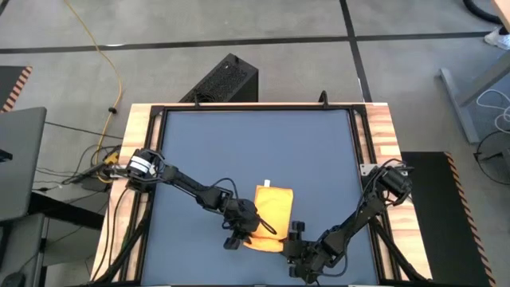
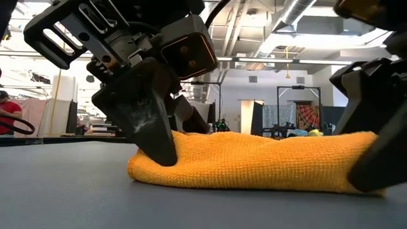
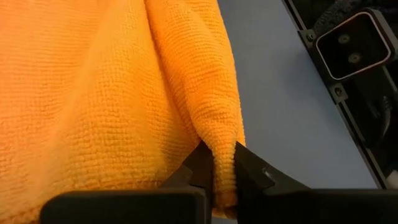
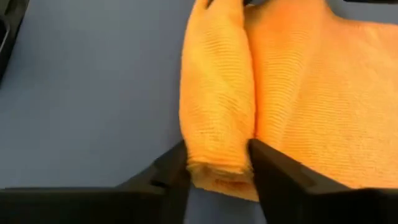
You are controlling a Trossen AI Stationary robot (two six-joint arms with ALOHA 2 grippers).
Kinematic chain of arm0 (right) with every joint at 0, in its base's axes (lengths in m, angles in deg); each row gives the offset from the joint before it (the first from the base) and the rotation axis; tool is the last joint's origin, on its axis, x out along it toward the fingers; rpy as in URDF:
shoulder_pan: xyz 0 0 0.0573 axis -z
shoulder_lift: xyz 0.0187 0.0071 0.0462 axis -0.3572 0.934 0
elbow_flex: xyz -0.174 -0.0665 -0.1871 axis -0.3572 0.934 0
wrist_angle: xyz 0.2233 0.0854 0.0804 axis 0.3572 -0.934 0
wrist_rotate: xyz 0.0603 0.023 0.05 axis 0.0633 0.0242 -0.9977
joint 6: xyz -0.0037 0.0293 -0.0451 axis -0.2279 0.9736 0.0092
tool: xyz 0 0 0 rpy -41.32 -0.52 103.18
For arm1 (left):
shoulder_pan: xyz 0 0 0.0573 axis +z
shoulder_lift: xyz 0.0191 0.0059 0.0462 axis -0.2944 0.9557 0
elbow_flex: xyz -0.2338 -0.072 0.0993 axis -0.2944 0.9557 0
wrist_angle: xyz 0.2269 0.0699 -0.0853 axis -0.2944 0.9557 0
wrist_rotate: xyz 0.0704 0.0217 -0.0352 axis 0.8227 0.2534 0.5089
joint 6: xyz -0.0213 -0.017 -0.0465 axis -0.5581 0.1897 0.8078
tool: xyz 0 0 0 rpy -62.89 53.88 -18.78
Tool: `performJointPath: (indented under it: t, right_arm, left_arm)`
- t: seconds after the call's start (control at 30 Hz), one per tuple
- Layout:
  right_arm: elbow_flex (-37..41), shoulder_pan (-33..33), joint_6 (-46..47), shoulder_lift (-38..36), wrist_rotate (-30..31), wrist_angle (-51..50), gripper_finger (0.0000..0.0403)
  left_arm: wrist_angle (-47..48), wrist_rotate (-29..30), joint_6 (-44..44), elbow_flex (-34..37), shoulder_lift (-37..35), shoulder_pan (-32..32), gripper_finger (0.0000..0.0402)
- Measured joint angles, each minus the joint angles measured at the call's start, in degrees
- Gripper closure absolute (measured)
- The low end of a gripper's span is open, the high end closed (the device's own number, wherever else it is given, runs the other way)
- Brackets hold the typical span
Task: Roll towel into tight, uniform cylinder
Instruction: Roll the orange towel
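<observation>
Both tools are clamped on the near edge of the towel [image 1: 271, 214]: your left tool [image 3: 225, 177] pinches a fold at one end, your right tool [image 4: 219, 167] grips the started roll at the other. Watch for uneven turning; if one tool leads, the roll will likely cone or slacken, and a thin pinch like the left one may slip out. Beneath both tools lies the dark blue mat [image 1: 239, 143], smooth enough that the cloth could slide instead of rolling. Around the mat runs the wooden bench [image 1: 388, 135]. Beyond the tools, a workshop shows, with a person at its edge [image 2: 9, 111].
</observation>
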Motion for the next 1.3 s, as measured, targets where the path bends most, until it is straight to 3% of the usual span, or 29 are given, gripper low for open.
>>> performJointPath:
  t: [0.3,0.57,0.73,1.0,1.3]
  right_arm:
    - [0.0,-0.5,9.0,-0.1,-0.2,0.1,0.0379]
    - [0.0,-1.7,16.3,-0.1,0.3,-0.1,0.0361]
    - [0.0,-1.9,17.4,0.0,2.4,-0.3,0.0375]
    - [0.0,-1.9,19.2,0.0,2.5,-0.6,0.0373]
    - [0.0,-1.9,19.4,0.0,2.5,-0.5,0.0374]
  left_arm:
    - [0.4,-5.6,0.7,0.0,0.0,1.7,0.0327]
    - [1.3,-6.3,-1.8,0.0,-3.4,1.9,0.0327]
    - [1.6,-4.9,-2.7,0.0,-6.4,0.7,0.0329]
    - [10.6,-1.0,-5.8,0.0,-6.7,-1.7,0.0327]
    - [10.4,1.1,-7.2,0.0,-6.7,-2.1,0.0276]
